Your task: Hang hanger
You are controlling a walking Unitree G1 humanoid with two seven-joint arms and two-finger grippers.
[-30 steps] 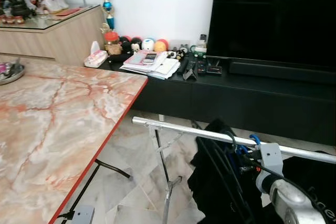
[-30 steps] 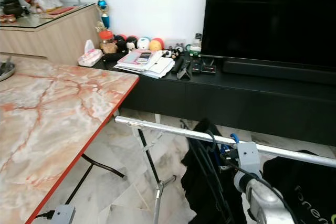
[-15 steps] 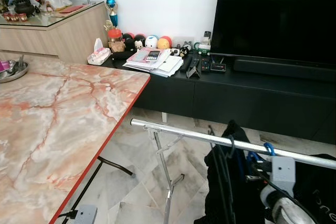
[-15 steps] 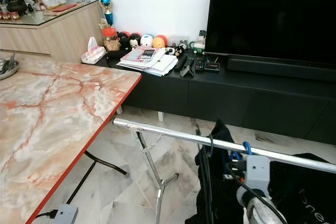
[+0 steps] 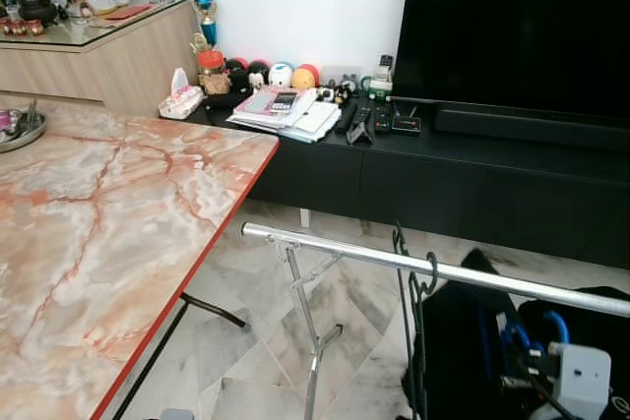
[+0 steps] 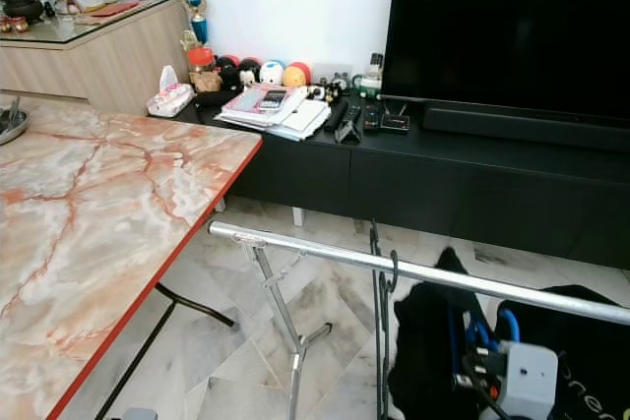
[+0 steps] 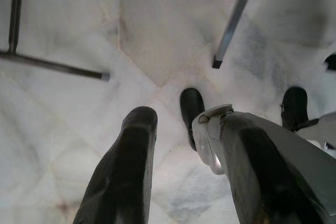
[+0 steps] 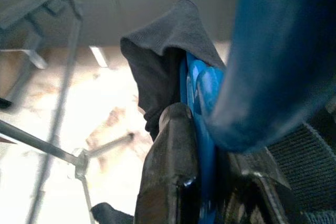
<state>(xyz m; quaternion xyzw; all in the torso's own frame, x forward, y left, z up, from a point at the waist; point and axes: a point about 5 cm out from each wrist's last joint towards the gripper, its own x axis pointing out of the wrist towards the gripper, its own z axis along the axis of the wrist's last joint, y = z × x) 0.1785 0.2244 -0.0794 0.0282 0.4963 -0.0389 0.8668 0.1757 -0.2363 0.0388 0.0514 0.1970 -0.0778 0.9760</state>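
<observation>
Holding the blue plastic hanger (image 8: 202, 129) with my right gripper (image 8: 210, 182), fingers clamped on it, dark grey garment (image 8: 163, 51) draped over it. From the head views this gripper sits low, below the chrome rack rail (image 5: 394, 261), and the hanger's blue hook (image 5: 556, 327) is not yet over the bar. Left gripper (image 7: 184, 166) hangs idle over the pale marble floor (image 7: 157, 35), fingers apart, empty. Black wire hangers (image 5: 418, 282) already hook the rail just left of my load. Judgement: I should lift until the hook clears the rail, then lower onto bare bar right of those hangers, avoiding tangling. Beyond stand the marble-topped table (image 5: 98, 223) and black TV cabinet (image 5: 472, 184).
</observation>
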